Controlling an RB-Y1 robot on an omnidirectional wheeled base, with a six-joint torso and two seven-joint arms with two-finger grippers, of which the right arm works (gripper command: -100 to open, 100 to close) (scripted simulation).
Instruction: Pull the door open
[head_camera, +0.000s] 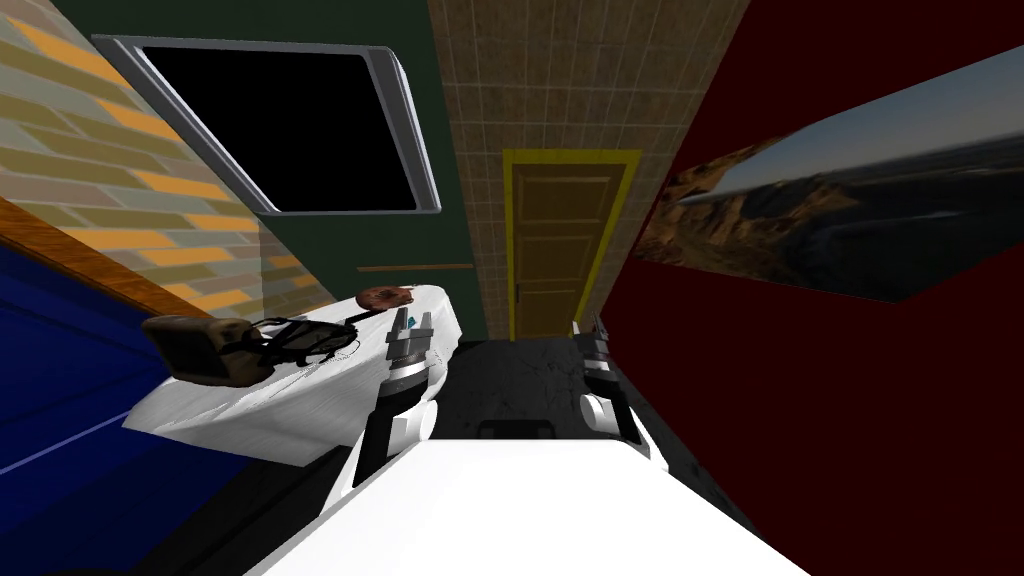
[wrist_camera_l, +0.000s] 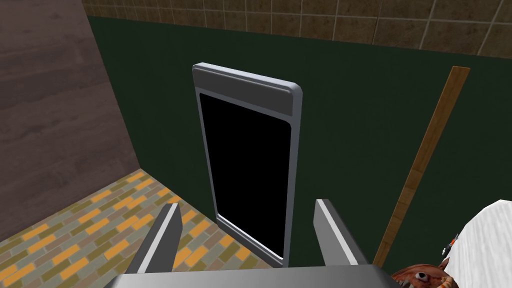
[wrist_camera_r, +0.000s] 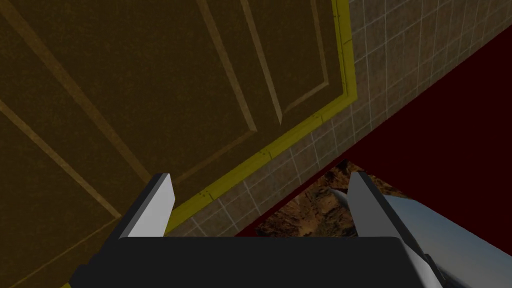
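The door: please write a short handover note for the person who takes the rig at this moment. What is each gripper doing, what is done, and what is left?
Left gripper: open, empty, raised by the edge of the white table.
Right gripper: open, empty, pointed at the door and its yellow frame, touching neither.
Door: brown, panelled, looks shut, straight ahead and some way off. A small dark mark near its left edge may be the handle.
Done: nothing on the door yet.
Left: move closer, grip the handle, pull the door open.
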